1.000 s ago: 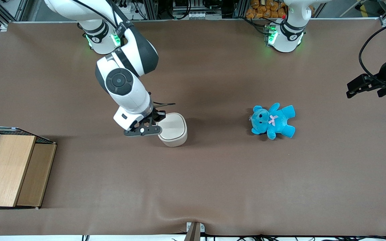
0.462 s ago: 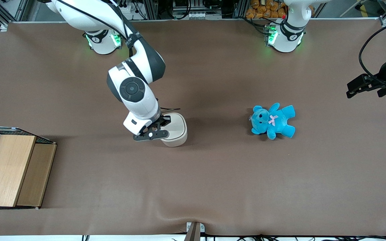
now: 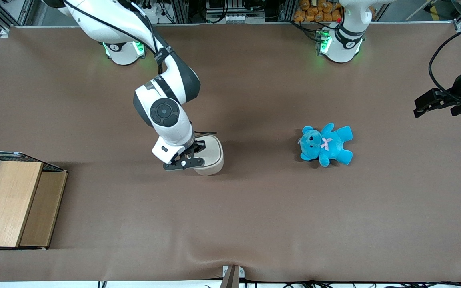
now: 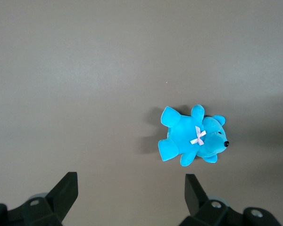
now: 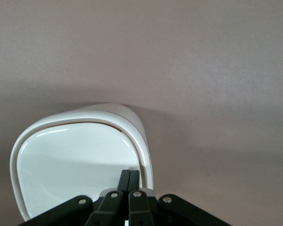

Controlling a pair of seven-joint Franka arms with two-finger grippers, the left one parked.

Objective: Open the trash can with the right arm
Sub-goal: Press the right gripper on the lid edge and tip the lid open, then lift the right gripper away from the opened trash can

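Brown table (image 3: 254, 208): trash can (image 3: 211, 154), lid down. Gripper (image 5: 129, 181), fingers pressed together, sits over its lid edge. Risk: fingers slip off smooth lid, or shove the light can sideways.

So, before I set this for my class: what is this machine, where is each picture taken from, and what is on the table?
It is a white robot arm ending in a black two-finger gripper. One picture looks down at the brown table from the front; the other two come from cameras on the arms' wrists. On the table are a small cream trash can, a blue teddy and a wooden box. The gripper, fingers together, is over the can's lid edge, holding nothing.
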